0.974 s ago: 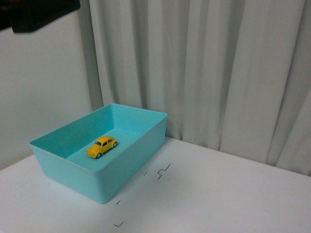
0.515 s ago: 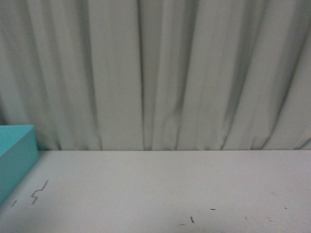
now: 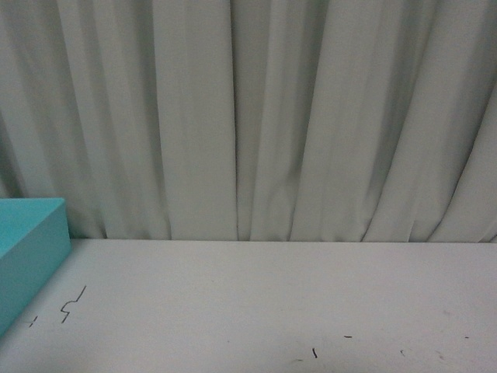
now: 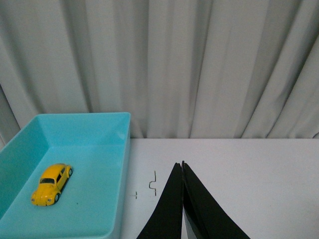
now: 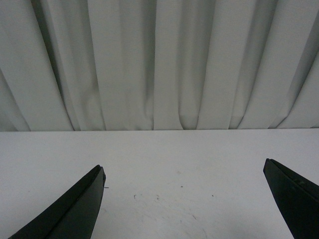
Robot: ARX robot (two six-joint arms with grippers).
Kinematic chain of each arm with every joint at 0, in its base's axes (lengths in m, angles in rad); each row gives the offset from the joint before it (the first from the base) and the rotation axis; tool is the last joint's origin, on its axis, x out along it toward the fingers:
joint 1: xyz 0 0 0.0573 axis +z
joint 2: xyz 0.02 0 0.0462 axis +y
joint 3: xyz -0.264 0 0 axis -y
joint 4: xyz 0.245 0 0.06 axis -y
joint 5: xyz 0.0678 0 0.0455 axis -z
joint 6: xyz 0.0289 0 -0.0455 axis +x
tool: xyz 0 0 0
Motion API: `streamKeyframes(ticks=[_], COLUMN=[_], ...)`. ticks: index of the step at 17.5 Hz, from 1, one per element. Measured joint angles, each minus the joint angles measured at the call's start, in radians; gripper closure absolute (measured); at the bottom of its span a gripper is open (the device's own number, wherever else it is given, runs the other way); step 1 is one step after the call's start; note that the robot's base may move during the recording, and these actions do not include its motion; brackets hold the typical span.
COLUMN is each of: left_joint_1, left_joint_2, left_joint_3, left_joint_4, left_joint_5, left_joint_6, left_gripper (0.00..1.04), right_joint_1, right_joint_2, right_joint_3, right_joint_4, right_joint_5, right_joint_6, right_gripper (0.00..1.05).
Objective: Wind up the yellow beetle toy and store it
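The yellow beetle toy (image 4: 51, 183) sits on its wheels inside a turquoise bin (image 4: 115, 149), seen in the left wrist view. My left gripper (image 4: 180, 164) is shut and empty, over the white table beside the bin, apart from the toy. My right gripper (image 5: 183, 168) is open and empty, with bare table between its fingers. In the front view only a corner of the bin (image 3: 31, 249) shows at the left edge; the toy and both grippers are out of that view.
A white table (image 3: 264, 303) carries small black pen marks (image 3: 71, 305). Grey pleated curtains (image 3: 256, 116) hang right behind the table's far edge.
The front view has swung to the right: a second ago it showed the whole bin with the toy in it, now only the bin's corner at the left edge.
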Motion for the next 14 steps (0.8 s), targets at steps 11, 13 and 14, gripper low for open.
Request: streamKeyframes(ticks=[11, 13, 14], left_joint_1=[-0.001, -0.001, -0.001], left_joint_2=[-0.127, -0.132, -0.135], left_joint_3=[-0.06, -0.064, -0.068], left_joint_4=[-0.062, -0.061, -0.054], left_joint_5=[0.0, 0.0, 0.0], left_joint_6=[0.0, 0.0, 0.0], left_gripper=[1.03, 1.03, 1.03], right_joint_1=[0.0, 0.0, 0.0], right_joint_2=[0.0, 0.0, 0.0], right_joint_3=[0.0, 0.0, 0.0], right_joint_4=[0.0, 0.0, 0.0], right_joint_5=[0.0, 0.0, 0.0], right_joint_6=[0.0, 0.0, 0.0], right_gripper=[0.07, 0.07, 0.07])
